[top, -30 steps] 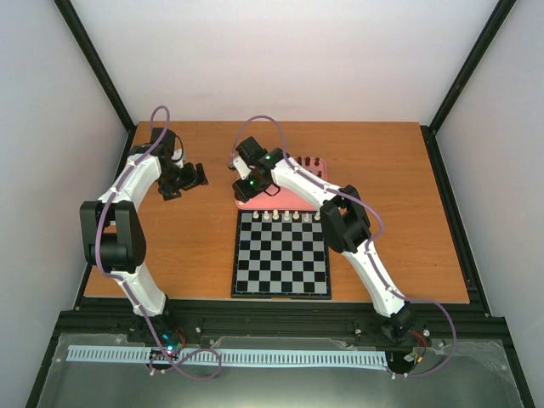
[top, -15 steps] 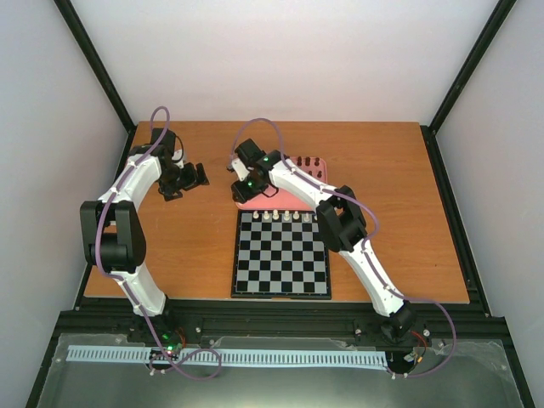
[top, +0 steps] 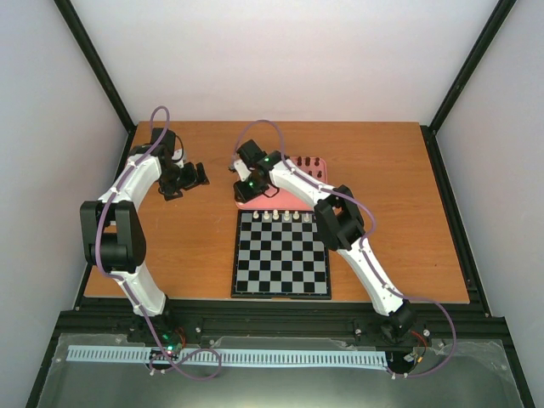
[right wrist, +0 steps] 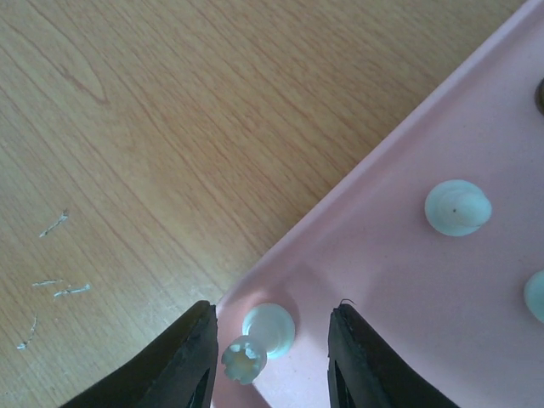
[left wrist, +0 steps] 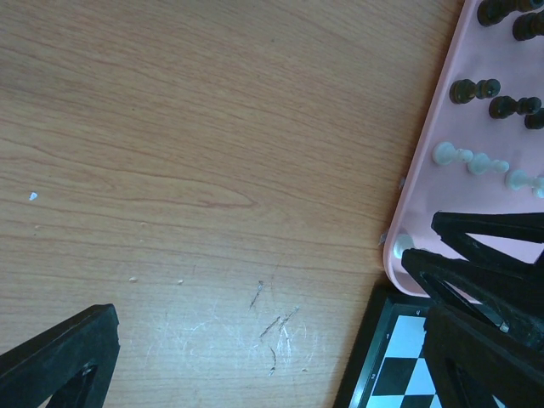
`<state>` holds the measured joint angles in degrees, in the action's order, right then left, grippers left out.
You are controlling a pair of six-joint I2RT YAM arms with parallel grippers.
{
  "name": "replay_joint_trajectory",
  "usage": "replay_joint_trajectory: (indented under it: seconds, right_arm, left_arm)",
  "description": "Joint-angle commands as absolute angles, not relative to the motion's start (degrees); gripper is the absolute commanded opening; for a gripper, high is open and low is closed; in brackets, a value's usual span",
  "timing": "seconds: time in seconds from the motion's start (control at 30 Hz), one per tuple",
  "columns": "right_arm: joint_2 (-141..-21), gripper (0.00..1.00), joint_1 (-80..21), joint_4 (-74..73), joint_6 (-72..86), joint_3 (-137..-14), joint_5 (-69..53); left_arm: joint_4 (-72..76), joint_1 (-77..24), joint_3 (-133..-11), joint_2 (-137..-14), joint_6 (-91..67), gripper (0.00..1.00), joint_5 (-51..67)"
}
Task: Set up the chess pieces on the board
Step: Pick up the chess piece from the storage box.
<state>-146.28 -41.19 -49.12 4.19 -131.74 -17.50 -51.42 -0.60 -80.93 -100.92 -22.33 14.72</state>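
Observation:
A cream-white chess piece (right wrist: 259, 340) with a notched crown leans in the near left corner of the pink tray (right wrist: 408, 280). My right gripper (right wrist: 272, 357) is open around it, the left finger almost touching the crown and the right finger apart from it. Another white piece (right wrist: 457, 207) stands farther in. From above, the right gripper (top: 246, 189) hangs over the tray's left end, just beyond the board (top: 281, 259). Several white pieces (top: 280, 217) line the board's far row. My left gripper (top: 192, 177) is open and empty over bare wood (left wrist: 272, 348).
In the left wrist view, dark pieces (left wrist: 476, 89) and white pieces (left wrist: 463, 157) lie on the pink tray (left wrist: 425, 204), with the board's corner (left wrist: 399, 365) below it. More dark pieces (top: 310, 161) stand at the tray's far end. White walls and black posts enclose the wooden table (top: 399, 212).
The right wrist has lowered a little over the tray's corner. The left arm has not moved.

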Motion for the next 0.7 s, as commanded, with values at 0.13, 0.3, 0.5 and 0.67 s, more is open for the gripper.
replay_joint_trajectory:
  seconds: [0.13, 0.3, 0.5, 0.67]
  right_arm:
    - [-147.4, 0.31, -40.7, -48.9, 5.0, -133.3, -18.6]
    - [-147.4, 0.24, -40.6, -49.1, 5.0, -133.1, -18.8]
    - [-146.9, 0.15, -40.6, -49.7, 4.7, -132.4, -18.2]
    - [-144.7, 0.12, -40.6, -50.4, 4.1, -131.7, -16.5]
  left_arm:
    - [-50.8, -0.7, -81.5, -100.8, -23.0, 1.00, 15.2]
    - [-50.8, -0.7, -81.6, -100.7, -22.9, 1.00, 15.1]
    - [-50.8, -0.7, -81.7, -100.6, -22.9, 1.00, 15.0]
    - [-50.8, -0.7, -81.7, -100.6, -22.9, 1.00, 15.0]
